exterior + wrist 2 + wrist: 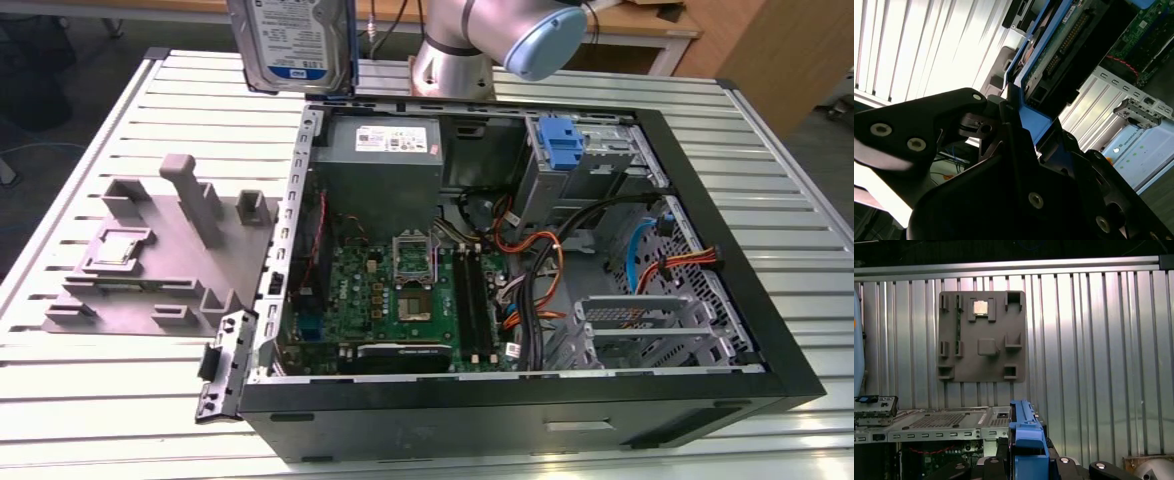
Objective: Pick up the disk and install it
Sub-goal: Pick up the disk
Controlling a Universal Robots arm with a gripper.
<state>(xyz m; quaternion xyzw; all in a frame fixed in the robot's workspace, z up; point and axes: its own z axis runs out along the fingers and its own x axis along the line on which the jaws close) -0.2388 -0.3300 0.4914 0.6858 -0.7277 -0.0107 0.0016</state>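
The disk [1054, 47] is held tilted, its blue bracket [1036, 120] clamped between the black jaws, with its circuit board and connector exposed. The ribbed worktop [914, 45] is seen alongside, and a green motherboard [1149, 27] beyond.

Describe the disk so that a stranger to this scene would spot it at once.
Find the open black computer case on the slatted metal table. Above its far corner at the exterior view's left, beside the arm, the disk hangs upright. Its white-and-blue label and blue bracket set it apart from the grey box and the bare blue clip inside the case.
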